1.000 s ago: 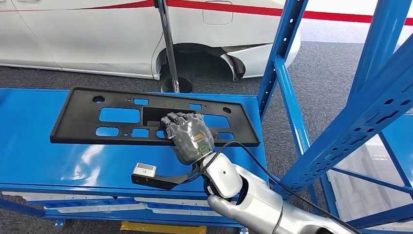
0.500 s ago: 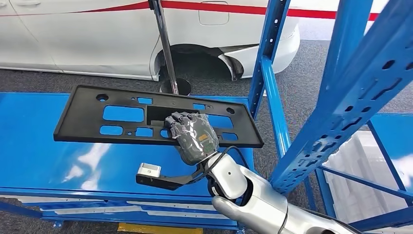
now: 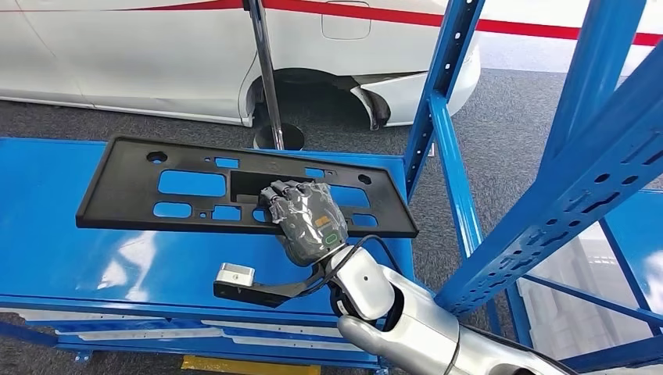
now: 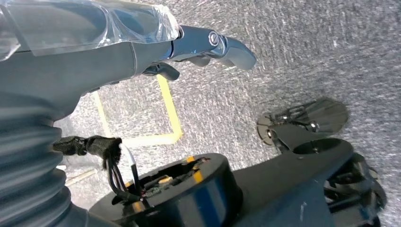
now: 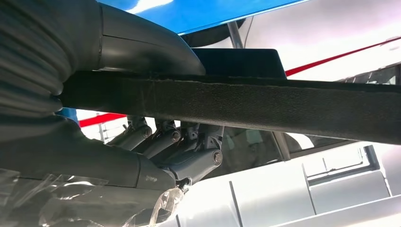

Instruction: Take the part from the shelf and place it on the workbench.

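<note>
The part is a long, flat black plastic panel with several cutouts, held up above the blue workbench. My right hand grips it at the middle of its near edge. In the right wrist view my thumb lies on one face of the part's edge and the fingers curl on the other. My left hand hangs over the grey floor, fingers stretched out and holding nothing.
Blue shelf uprights and braces stand close on the right, one post at the bench's far right corner. Behind the bench are a white car and a metal pole on a round base. A yellow floor line runs below.
The head view has swayed slightly sideways. My right hand keeps its grip on the part, which stays over the same stretch of the workbench.
</note>
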You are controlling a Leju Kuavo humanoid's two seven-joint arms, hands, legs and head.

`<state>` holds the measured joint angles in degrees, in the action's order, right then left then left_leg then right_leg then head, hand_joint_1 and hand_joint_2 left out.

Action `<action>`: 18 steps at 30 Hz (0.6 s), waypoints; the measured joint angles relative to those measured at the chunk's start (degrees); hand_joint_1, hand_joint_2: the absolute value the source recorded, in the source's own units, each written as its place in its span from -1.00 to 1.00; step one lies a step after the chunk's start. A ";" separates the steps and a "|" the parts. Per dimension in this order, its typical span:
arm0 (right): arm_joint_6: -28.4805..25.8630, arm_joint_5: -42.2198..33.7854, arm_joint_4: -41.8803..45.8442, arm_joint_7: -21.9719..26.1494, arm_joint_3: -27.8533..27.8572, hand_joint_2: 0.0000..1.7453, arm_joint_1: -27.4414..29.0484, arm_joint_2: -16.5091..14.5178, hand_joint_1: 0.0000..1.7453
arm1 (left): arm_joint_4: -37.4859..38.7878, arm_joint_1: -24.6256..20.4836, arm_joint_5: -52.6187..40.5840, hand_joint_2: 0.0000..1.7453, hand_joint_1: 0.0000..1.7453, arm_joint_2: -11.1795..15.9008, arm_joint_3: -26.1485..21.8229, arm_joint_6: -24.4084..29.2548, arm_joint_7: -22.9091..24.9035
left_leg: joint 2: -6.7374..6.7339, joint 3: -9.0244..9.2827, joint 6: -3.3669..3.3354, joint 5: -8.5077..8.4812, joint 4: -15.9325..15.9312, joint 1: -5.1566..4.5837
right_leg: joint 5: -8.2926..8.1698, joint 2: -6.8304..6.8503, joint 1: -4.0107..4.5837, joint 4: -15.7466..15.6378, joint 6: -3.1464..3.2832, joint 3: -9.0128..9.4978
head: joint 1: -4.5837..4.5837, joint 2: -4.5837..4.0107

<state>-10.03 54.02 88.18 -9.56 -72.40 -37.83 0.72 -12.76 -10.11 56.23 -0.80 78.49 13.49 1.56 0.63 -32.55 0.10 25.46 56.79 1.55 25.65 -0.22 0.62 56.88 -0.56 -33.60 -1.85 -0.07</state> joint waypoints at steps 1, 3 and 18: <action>-0.01 -0.01 0.03 0.02 0.02 1.00 0.00 0.06 1.00 | 0.00 -0.02 0.00 1.00 -1.00 -0.03 0.00 -0.02 -0.01 | -0.01 0.03 -0.24 -0.07 -0.03 0.05 | 0.38 0.01 -0.08 0.52 -0.24 -0.17 | 0.09 0.00; -0.03 -0.01 0.15 0.09 0.13 1.00 -0.01 0.18 1.00 | 0.00 -0.11 -0.01 1.00 -1.00 -0.08 0.00 -0.04 -0.01 | -0.05 0.13 -0.71 -0.15 -0.12 0.33 | 2.65 0.04 -0.35 4.44 -0.99 -1.84 | 0.22 0.00; -0.17 -0.13 0.94 0.03 0.45 1.00 0.60 -0.38 1.00 | 0.04 -0.47 -0.07 1.00 -1.00 -0.03 0.02 -0.04 -0.04 | 0.04 -0.08 1.46 1.67 1.20 0.99 | -1.48 0.48 -0.46 -1.91 1.00 0.17 | 0.15 0.00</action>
<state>-10.20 53.89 89.11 -9.52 -71.95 -37.23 0.34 -12.72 -10.58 56.16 -0.83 78.51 13.45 1.52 0.67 -32.63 1.56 27.13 57.99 2.54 24.17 0.26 0.17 54.97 0.43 -33.43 -1.70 -0.07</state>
